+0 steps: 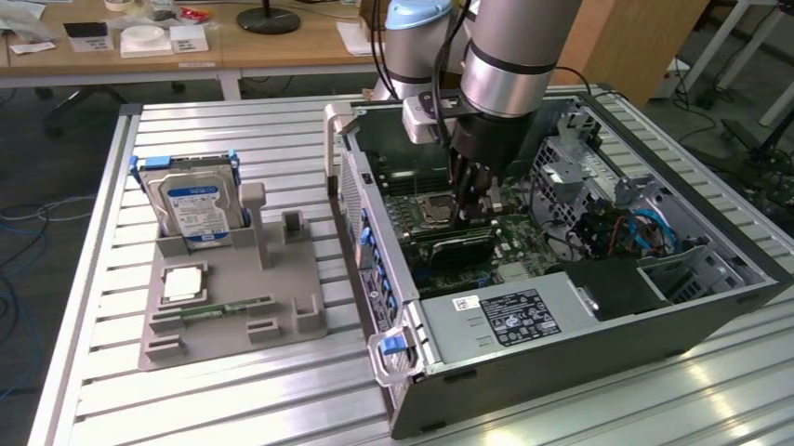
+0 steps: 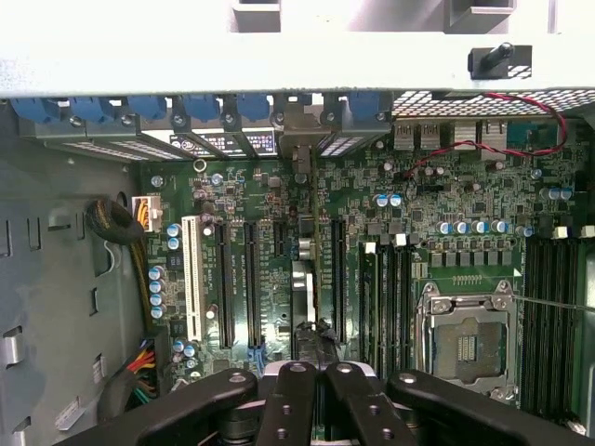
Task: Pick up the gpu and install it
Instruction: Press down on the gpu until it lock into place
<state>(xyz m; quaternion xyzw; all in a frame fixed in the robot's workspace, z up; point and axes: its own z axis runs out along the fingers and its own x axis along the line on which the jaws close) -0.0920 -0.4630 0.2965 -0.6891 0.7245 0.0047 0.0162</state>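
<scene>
The gpu [image 1: 447, 249], a thin black card, stands on edge in the motherboard inside the open computer case [image 1: 694, 325]. In the wrist view the gpu [image 2: 303, 279] shows edge-on in a slot, its metal bracket up against the case's rear wall. My gripper [image 1: 475, 216] reaches down into the case right above the card. Its black fingers [image 2: 290, 390] are shut together over the card's near end, with my gripper [image 2: 316, 372] centred on the card's line. Whether they pinch the card's edge or only sit above it, I cannot tell.
On the exterior view's left, a grey fixture [image 1: 285, 321] holds a silver hard drive with a blue label [image 1: 196, 204], a processor chip [image 1: 182, 283] and a green memory stick [image 1: 230, 307]. Cables [image 1: 633, 232] and a grey power supply [image 1: 522, 316] crowd the case. The empty processor socket [image 2: 462, 342] lies beside the slots.
</scene>
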